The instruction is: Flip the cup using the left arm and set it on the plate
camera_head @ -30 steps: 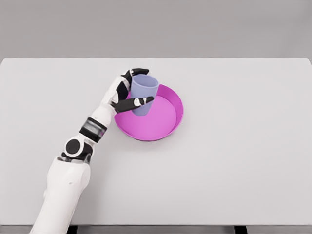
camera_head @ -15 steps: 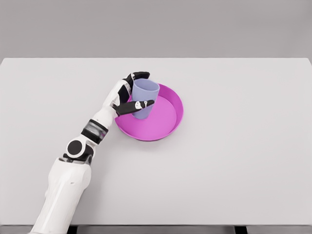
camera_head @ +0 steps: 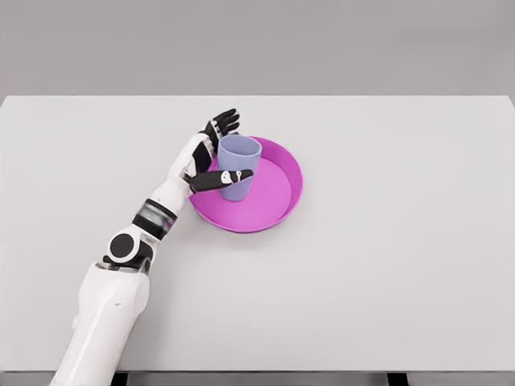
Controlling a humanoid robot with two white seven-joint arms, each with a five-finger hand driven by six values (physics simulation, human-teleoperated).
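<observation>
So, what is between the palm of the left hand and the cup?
Nothing in the head view: a narrow bare gap separates the left hand from the cup, which stands upright on the plate. The thumb crosses the cup's front.

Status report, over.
Left hand open beside the lavender plastic cup, thumb across its front. Cup upright on the round magenta plate. Right arm out of view. Nothing in the way.

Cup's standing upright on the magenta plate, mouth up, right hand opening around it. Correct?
Wrong hand. The head view shows the left hand, its arm coming in from the lower left, with fingers spread beside the cup. The cup does stand upright, mouth up, on the magenta plate. No right arm is visible.
</observation>
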